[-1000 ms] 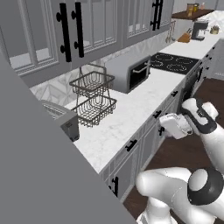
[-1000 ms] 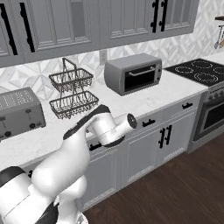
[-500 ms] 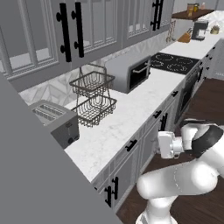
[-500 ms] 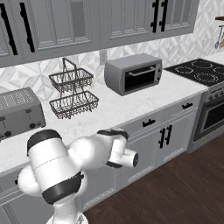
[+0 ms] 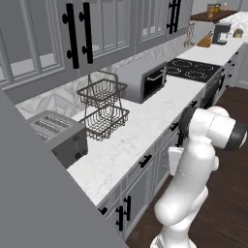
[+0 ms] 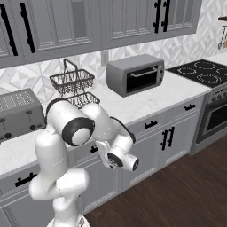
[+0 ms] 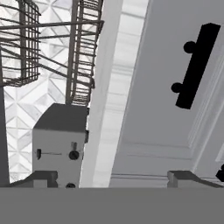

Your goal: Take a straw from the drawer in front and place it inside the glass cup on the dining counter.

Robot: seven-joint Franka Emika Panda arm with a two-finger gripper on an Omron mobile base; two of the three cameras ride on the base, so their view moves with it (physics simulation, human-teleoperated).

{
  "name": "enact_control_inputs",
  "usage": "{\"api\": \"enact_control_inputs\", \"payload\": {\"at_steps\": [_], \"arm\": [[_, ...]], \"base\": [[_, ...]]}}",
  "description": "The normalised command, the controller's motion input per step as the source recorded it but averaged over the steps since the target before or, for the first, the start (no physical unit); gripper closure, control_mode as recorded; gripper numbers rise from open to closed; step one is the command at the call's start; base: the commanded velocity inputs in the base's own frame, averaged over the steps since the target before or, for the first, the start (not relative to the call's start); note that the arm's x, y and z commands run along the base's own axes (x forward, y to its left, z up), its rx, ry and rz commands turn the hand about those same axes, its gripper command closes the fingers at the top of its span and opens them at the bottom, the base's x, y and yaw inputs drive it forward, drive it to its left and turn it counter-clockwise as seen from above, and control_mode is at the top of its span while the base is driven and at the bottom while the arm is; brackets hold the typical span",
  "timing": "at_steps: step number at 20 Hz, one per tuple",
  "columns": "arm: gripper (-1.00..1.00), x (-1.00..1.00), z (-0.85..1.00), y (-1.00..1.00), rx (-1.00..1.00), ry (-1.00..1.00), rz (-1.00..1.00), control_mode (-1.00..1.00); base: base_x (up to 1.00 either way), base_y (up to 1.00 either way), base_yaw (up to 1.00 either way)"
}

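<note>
While arm is folding low beside cabinets, gripper (image 7: 111, 178) is facing closed drawer (image 7: 175, 78), fingers spread apart, black bar handle (image 7: 197, 65) ahead; toaster (image 7: 59, 146) sitting on worktop (image 7: 109, 100).

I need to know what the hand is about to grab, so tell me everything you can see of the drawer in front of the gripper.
The drawer has a flat grey front panel with a raised frame and a short black bar handle on two round posts. It sits shut, flush under the white marble worktop, above the cabinet doors. The hand view is rolled, so it appears tilted. The gripper faces the panel with fingertips apart, touching nothing. Its contents are hidden.
</note>
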Motion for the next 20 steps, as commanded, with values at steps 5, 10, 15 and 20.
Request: {"api": "enact_control_inputs", "payload": {"at_steps": [5,10,15,20], "arm": [[-1.0,0.52,-0.29,0.0,0.04,0.04,0.0,-1.0],[-1.0,0.39,-0.5,0.07,0.04,0.08,0.0,-1.0],[-1.0,0.43,-0.31,0.15,0.03,0.04,0.0,-1.0],[-1.0,0.47,-0.09,0.17,0.0,0.06,0.0,-1.0]], "base": [[0.0,0.0,0.0],[0.0,0.0,0.0],[0.0,0.0,0.0],[0.0,0.0,0.0]]}}
